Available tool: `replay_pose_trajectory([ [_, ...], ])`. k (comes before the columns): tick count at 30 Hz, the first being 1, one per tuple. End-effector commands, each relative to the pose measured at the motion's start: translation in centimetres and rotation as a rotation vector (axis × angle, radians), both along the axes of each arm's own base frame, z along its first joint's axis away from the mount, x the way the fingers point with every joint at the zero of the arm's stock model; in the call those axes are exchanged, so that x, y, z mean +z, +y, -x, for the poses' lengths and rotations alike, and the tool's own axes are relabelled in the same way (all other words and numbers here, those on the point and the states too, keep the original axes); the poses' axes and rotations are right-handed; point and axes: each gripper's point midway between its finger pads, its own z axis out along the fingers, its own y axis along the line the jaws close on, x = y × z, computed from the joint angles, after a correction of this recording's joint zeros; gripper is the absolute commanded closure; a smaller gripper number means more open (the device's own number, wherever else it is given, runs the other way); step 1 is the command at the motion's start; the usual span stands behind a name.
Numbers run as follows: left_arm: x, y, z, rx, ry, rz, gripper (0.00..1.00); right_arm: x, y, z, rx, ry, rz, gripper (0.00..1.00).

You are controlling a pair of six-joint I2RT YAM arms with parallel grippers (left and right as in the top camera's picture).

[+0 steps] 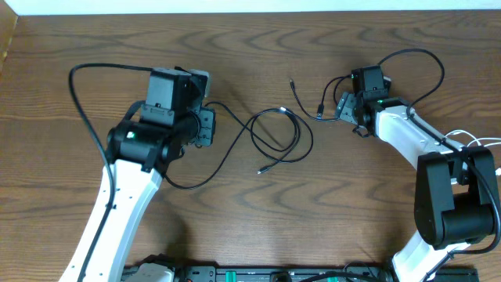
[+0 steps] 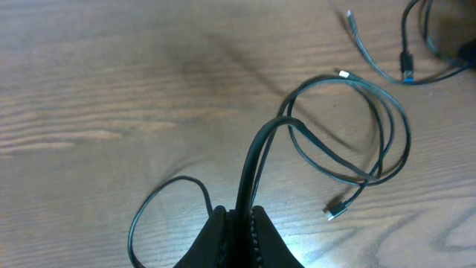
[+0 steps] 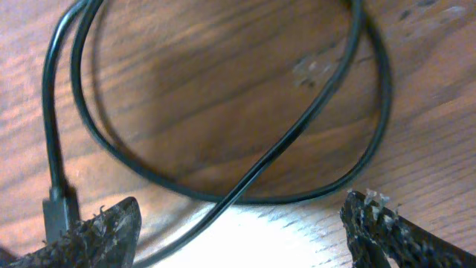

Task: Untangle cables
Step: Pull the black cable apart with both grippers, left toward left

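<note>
A long black cable (image 1: 275, 135) lies looped at the table's middle, one plug end (image 1: 261, 170) toward the front. My left gripper (image 1: 208, 125) is shut on this cable's left part; in the left wrist view the cable (image 2: 256, 160) runs up from between the closed fingers (image 2: 239, 223) to the loops (image 2: 372, 134). A shorter black cable (image 1: 307, 103) lies to the right by my right gripper (image 1: 342, 108). In the right wrist view the fingers (image 3: 238, 223) are wide open over a black cable loop (image 3: 297, 134) on the wood. No white cord is visible among them.
The dark wooden table (image 1: 250, 55) fills the view. Thick black arm wires arc behind the left arm (image 1: 78, 94) and the right arm (image 1: 423, 70). White wires (image 1: 477, 142) show at the right edge by the right arm's base.
</note>
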Motion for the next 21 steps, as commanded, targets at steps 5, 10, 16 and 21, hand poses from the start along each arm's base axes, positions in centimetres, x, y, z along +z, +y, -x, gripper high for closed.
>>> replay_pose_trajectory([
  [5, -5.6, -0.2, -1.1, 0.007, 0.182, -0.045, 0.92, 0.4, -1.6, -0.6, -0.250, -0.072, -0.023, 0.17],
  [10, -7.8, -0.2, -1.1, 0.007, 0.251, -0.063, 0.93, -1.4, -1.8, 0.2, -0.349, -0.035, -0.049, 0.18],
  [16, -7.8, -0.5, -1.0, -0.002, 0.256, -0.045, 0.92, -3.8, -2.3, 1.0, -0.364, 0.025, -0.028, 0.22],
  [21, -7.7, -0.6, -1.0, -0.003, 0.256, -0.044, 0.93, -4.4, -4.6, 2.5, -0.413, 0.090, 0.013, 0.59],
])
